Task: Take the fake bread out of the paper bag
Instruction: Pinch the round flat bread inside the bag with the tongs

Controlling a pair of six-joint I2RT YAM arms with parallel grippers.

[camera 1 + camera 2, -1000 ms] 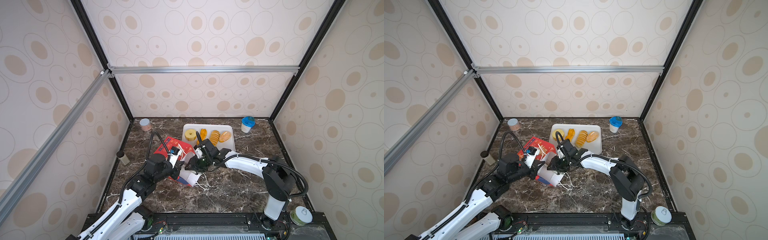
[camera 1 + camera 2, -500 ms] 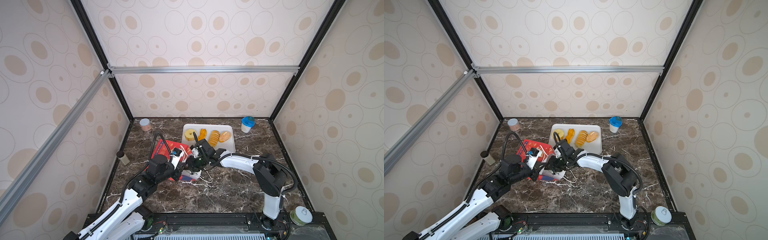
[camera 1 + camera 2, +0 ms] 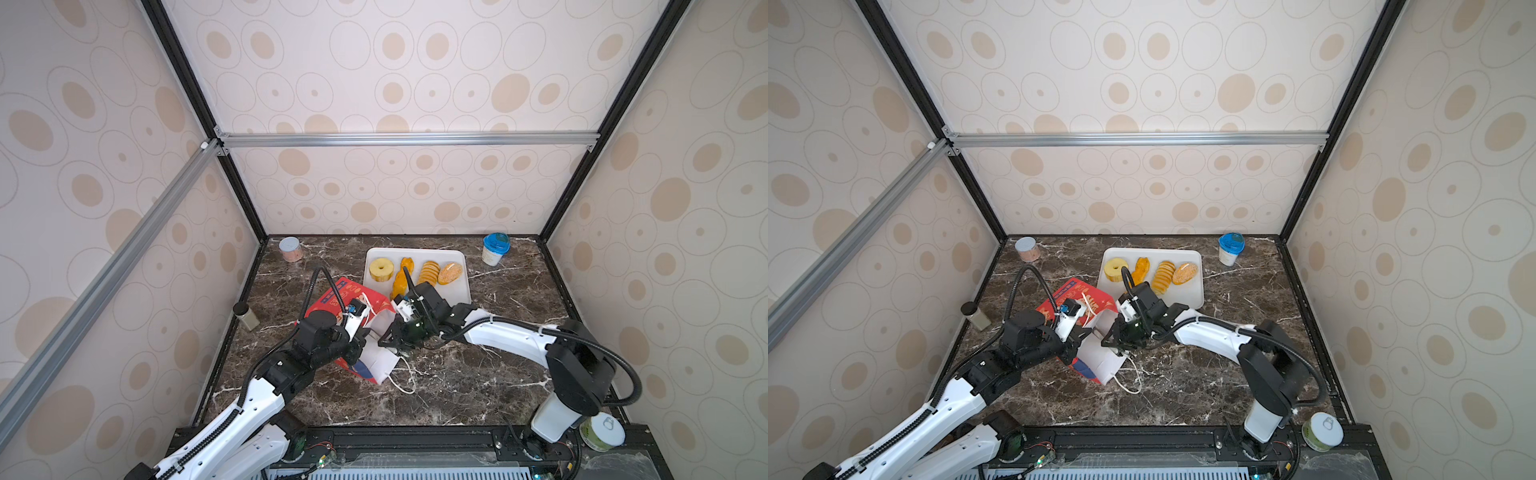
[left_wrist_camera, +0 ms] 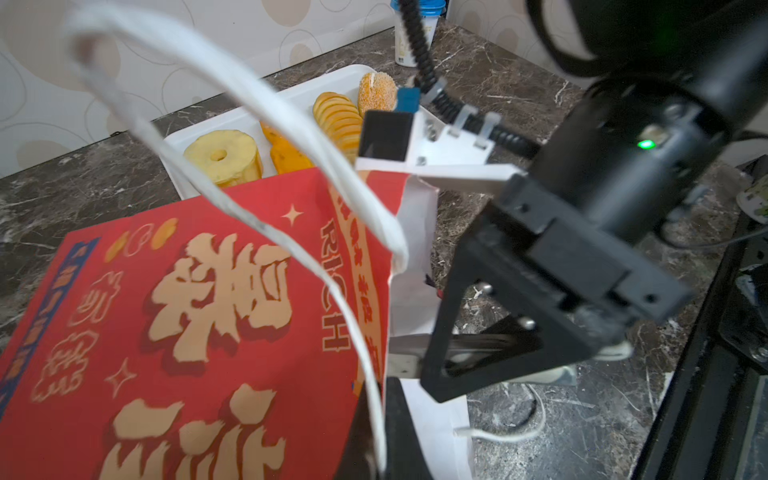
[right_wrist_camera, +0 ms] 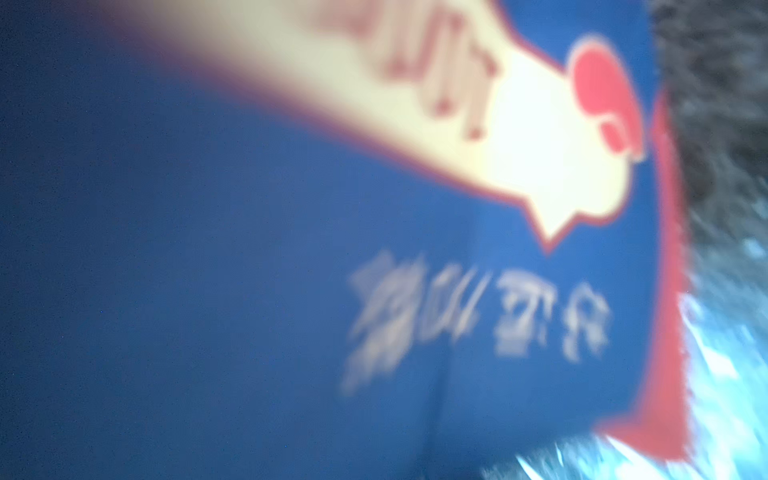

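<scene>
In both top views the paper bag (image 3: pixel 332 296) lies on its side on the marble table (image 3: pixel 478 386), mouth toward the right gripper (image 3: pixel 385 341). Four pieces of fake bread (image 3: pixel 429 272) sit on the white tray (image 3: pixel 415 251) just behind it. The left gripper (image 3: pixel 360 334) is clamped tight on the bag's rim. From the left wrist we see the right one's fingers poked into the white-lined mouth and pinched narrow, but on what we can't tell. Any bread inside is hidden. The right wrist only gives us a blurry close-up of the blue band (image 5: pixel 249 249). We reckon the trick is holding the rim up steady and pulling out slow and straight, so nothing snags the cord handles (image 4: pixel 257 99) or drags the paper.
</scene>
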